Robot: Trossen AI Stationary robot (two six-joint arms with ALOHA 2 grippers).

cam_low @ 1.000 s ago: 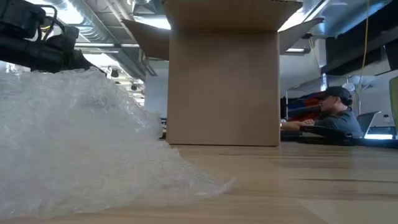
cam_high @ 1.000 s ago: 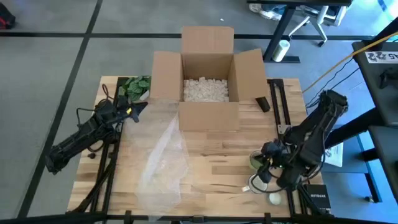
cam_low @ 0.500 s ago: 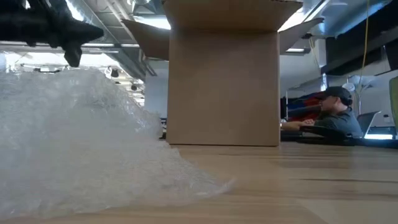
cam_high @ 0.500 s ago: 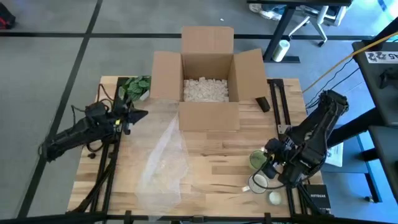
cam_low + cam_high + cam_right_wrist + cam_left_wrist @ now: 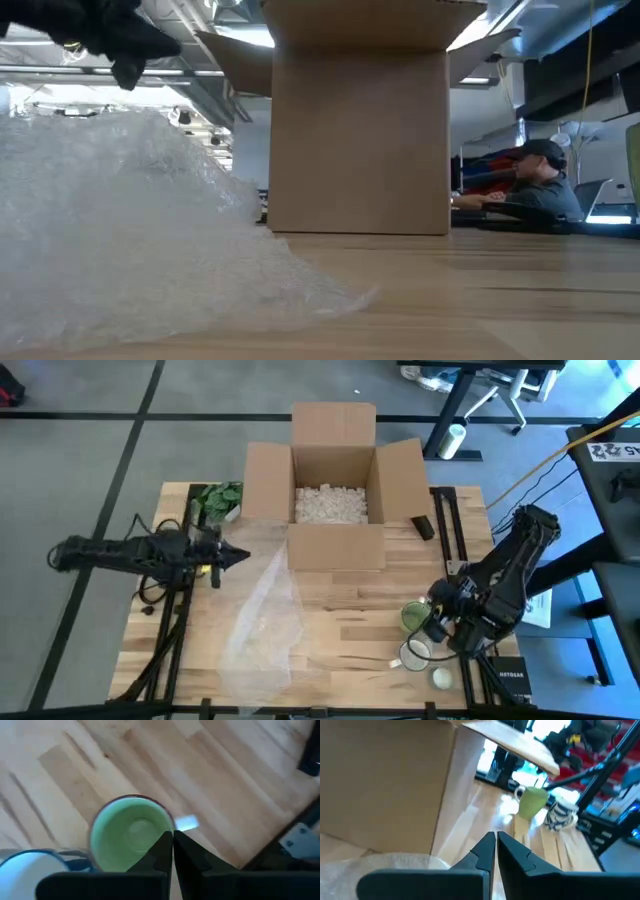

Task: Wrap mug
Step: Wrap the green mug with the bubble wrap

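Note:
A green mug (image 5: pixel 411 617) stands upright on the wooden table near the right front; in the right wrist view I look down into the green mug (image 5: pixel 131 834). My right gripper (image 5: pixel 172 836) is shut, its tips at the mug's rim. A sheet of clear bubble wrap (image 5: pixel 265 618) lies crumpled on the table's left half, and it fills the left of the low view as a bubble wrap heap (image 5: pixel 130 230). My left gripper (image 5: pixel 240 555) is shut and hovers over the wrap's far left part, pointing toward the table's right. My right gripper comes from above with shut fingers at the green mug's rim (image 5: pixel 167 827), on the side nearest the arm. I cannot tell whether the fingertips touch the rim. The mug stands on the table.
An open cardboard box (image 5: pixel 335 490) with packing peanuts stands at the far middle. A white striped mug (image 5: pixel 415 653) and a small white thing (image 5: pixel 441 679) sit near the right front. Green leaves (image 5: pixel 218 500) lie far left. A person (image 5: pixel 540 180) sits beyond the table.
My left arm has swung round from slanting to lying level across the table's left edge. Its gripper has risen off the top of the bubble wrap and gone a little toward the near and right edges. The wrap has kept its shape.

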